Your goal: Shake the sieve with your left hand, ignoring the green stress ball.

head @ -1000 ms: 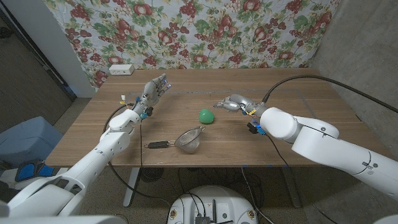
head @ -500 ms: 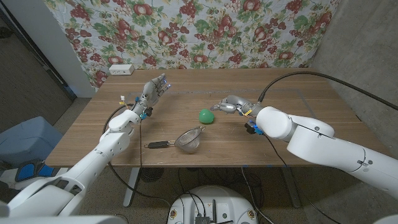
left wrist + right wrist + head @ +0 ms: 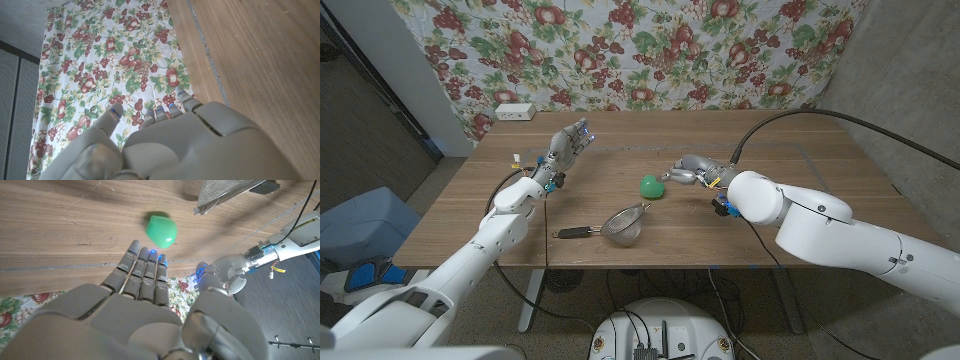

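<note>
Even, soft overhead light; faint shadows on table [image 3: 800,170]. Head view sharp, edges bowed. Wrist views: hands close, slightly soft.

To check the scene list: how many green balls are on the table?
1. The green stress ball lies near the table's middle, just beyond the sieve and close to the right hand. No other ball is visible; nothing large enough hides one.

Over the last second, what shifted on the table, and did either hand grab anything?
The right hand crept slightly toward the green stress ball, its arm following; it holds nothing. The left hand stayed raised and open, away from the sieve. Sieve and ball did not move.
</note>
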Motion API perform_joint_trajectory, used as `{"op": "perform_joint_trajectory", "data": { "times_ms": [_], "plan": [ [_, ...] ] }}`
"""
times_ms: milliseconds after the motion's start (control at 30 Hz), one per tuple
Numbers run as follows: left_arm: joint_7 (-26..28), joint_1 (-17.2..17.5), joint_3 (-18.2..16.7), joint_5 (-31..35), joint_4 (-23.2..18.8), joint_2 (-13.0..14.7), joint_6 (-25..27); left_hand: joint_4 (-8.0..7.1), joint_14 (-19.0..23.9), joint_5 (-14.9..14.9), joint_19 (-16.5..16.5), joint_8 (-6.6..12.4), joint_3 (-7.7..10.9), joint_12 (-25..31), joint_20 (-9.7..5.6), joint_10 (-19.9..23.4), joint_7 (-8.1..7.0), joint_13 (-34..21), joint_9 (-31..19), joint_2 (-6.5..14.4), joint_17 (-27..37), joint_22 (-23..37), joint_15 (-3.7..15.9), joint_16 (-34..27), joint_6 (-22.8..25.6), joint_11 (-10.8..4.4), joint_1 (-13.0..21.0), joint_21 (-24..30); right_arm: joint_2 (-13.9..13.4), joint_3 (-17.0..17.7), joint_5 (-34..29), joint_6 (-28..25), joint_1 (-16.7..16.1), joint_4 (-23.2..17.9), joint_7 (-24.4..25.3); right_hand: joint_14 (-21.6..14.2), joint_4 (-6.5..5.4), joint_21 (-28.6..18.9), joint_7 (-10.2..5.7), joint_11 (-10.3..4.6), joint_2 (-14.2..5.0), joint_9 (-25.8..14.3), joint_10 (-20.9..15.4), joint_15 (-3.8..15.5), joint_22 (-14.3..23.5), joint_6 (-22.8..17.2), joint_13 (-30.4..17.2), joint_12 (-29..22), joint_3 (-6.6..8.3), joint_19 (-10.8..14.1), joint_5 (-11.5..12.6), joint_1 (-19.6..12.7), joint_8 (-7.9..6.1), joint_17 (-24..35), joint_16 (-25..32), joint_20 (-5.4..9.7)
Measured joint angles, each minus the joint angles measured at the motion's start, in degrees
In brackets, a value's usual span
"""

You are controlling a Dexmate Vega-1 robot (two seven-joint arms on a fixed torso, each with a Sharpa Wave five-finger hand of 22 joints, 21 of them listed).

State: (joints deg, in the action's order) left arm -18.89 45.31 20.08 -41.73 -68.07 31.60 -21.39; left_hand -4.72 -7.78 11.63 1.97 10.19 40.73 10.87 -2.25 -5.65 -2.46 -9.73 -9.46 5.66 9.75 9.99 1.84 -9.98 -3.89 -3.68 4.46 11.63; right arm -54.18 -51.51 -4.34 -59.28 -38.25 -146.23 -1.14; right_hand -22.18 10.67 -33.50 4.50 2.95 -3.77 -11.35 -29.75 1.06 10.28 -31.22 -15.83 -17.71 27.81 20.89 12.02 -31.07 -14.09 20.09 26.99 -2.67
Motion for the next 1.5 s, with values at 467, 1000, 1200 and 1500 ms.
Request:
{"op": "perform_joint_trajectory", "data": {
  "times_ms": [467,1000,1200,1500],
  "plan": [
    [0.36,0.93,-0.20,-0.04,-1.19,0.47,-0.07,0.00,0.00,0.00,0.00,0.00,0.00,0.00,0.00,0.00,0.00,0.00,0.00,0.00,0.00,0.00,0.00,0.00,0.00,0.00,0.00,0.00,0.85,-4.75,-2.31,-4.19,3.60,-0.41,-1.65,-2.76,-0.06,-0.64,-0.52,-0.81,1.50,0.01,-2.41,0.92,-0.01,-2.34,-1.82,-1.59,-0.87,1.85,-0.88,-5.29,-0.76,1.59,2.46,-0.18],
    [0.62,1.76,-0.55,-0.23,-2.09,0.90,-0.35,0.24,0.00,0.00,0.00,0.00,0.24,0.00,0.00,0.00,0.00,0.00,0.00,0.00,0.00,0.00,0.00,0.00,0.00,0.00,0.01,0.00,2.90,-11.21,-3.20,-8.87,9.01,-0.14,-2.25,-4.79,-0.23,-0.85,-1.40,-2.34,2.85,-0.25,-4.96,1.49,0.27,-4.75,-3.94,-3.10,-1.81,2.76,-1.44,-9.97,-1.65,4.03,5.30,-0.08],
    [0.62,1.88,-0.60,-0.35,-2.12,0.94,-0.44,0.24,0.00,0.00,0.00,0.00,0.24,0.00,0.00,0.00,0.00,0.00,0.00,0.01,-0.16,0.00,0.00,0.00,0.00,0.00,0.01,0.00,3.64,-13.01,-3.13,-10.07,10.62,0.29,-2.10,-4.97,-0.41,-1.07,-1.55,-2.54,3.53,-0.52,-5.59,1.70,0.27,-5.22,-4.46,-3.66,-2.45,3.20,-1.64,-10.65,-2.05,4.72,5.95,0.27],
    [0.42,2.04,-0.76,-0.51,-2.04,0.94,-0.74,0.43,0.00,0.00,0.00,0.00,0.05,0.00,0.00,0.00,0.00,0.00,0.00,0.01,-0.16,0.00,0.00,0.00,0.00,0.00,0.01,0.00,5.13,-16.17,-2.38,-11.69,13.65,1.31,-1.38,-6.50,-1.05,-1.52,-1.22,-2.97,4.21,-0.79,-7.22,1.80,0.27,-6.16,-5.76,-4.93,-3.89,4.30,-1.85,-11.32,-2.56,6.37,7.81,0.22]
  ]
}}
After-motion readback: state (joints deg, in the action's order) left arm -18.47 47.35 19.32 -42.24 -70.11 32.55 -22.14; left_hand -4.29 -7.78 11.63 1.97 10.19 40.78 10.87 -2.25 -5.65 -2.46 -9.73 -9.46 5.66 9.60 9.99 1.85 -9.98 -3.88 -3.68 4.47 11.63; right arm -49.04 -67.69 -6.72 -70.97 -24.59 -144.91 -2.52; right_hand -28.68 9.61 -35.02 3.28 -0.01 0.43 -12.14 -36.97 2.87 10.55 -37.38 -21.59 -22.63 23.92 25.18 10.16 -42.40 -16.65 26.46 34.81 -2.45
